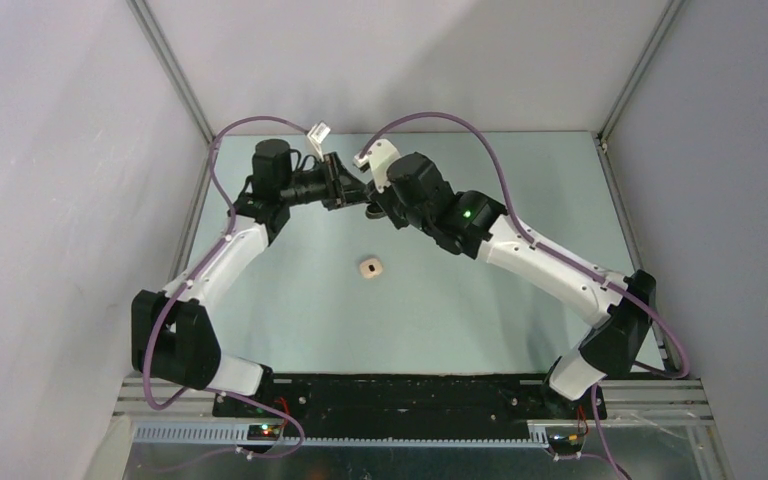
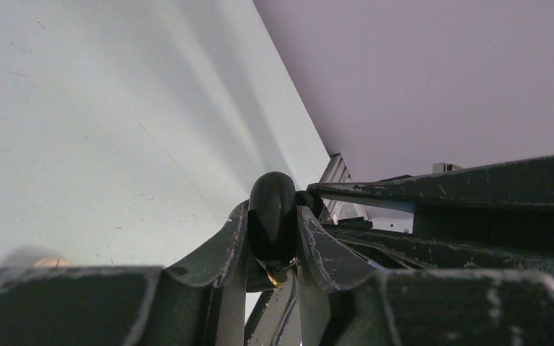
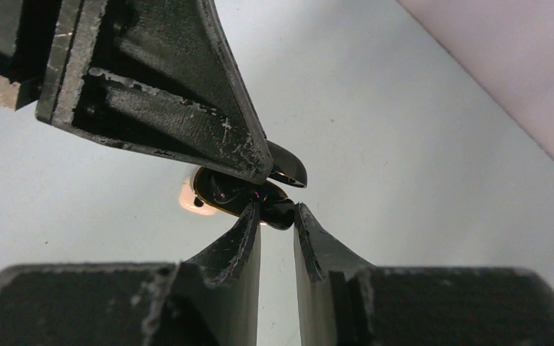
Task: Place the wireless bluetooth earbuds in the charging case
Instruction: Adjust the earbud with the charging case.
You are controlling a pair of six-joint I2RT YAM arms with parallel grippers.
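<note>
Insertion is judged begun, not finished. A black case [image 2: 270, 198] is clamped in the left gripper [image 2: 272, 231], lifted off the table [image 1: 460, 320]. The right gripper [image 3: 277, 214] is set against it with fingers narrow. What looks like a bud [image 3: 281, 209] is at their tips, but a grip cannot be told. No second bud is seen. A beige object [image 1: 370, 268] lies at 6 o'clock from them. The table is pale green, the walls [image 1: 50, 150] grey.
</note>
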